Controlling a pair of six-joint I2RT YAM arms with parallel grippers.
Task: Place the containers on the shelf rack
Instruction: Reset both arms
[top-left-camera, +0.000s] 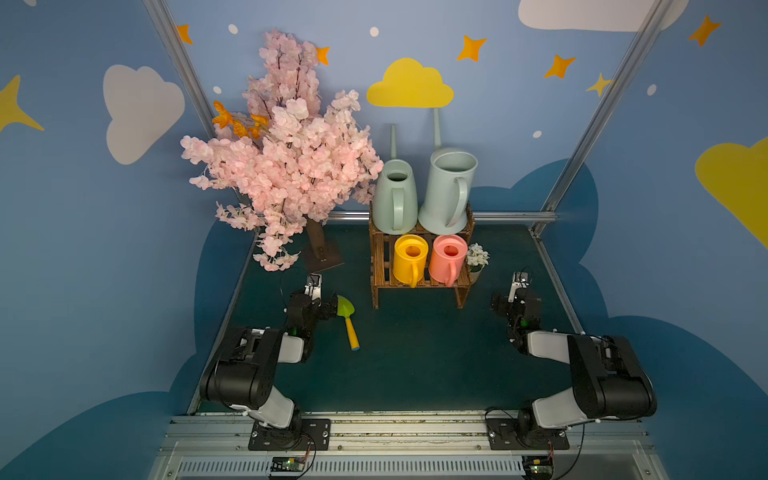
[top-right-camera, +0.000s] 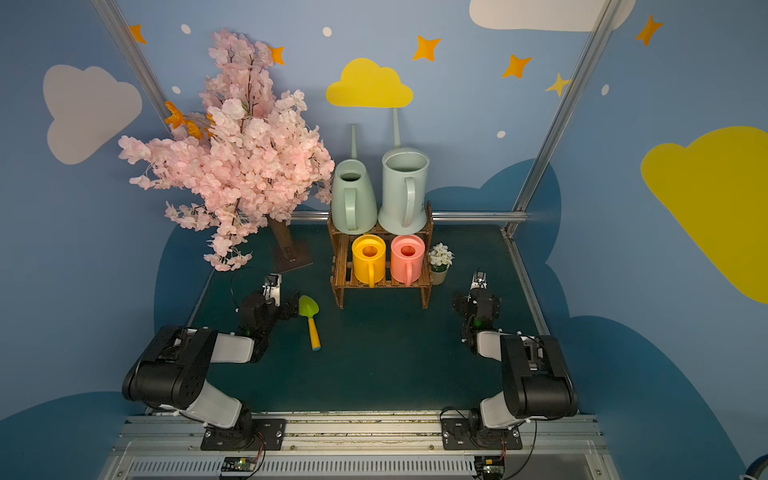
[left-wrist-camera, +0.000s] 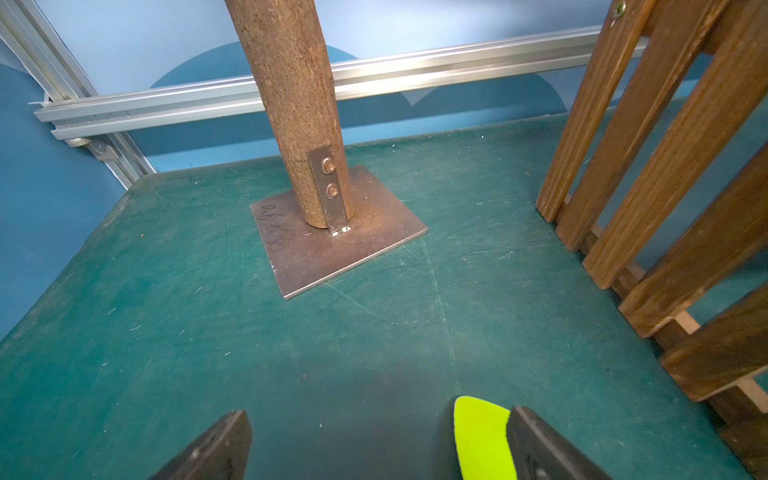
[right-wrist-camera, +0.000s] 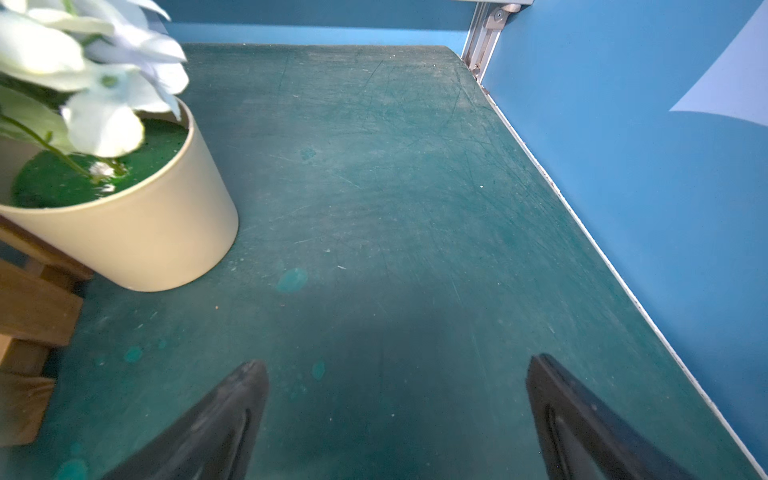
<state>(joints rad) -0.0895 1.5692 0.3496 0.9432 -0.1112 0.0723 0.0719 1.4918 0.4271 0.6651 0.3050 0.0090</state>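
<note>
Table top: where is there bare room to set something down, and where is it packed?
Bare: the wide stretch before the shelf rack, between the toy shovel and the right fingers; also the strip beside the flower pot. Crowded: both rack tiers, two watering cans each.

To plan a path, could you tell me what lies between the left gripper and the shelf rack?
Only the toy shovel, its green blade close to the left gripper; then bare mat up to the shelf rack, as both top views show.
</note>
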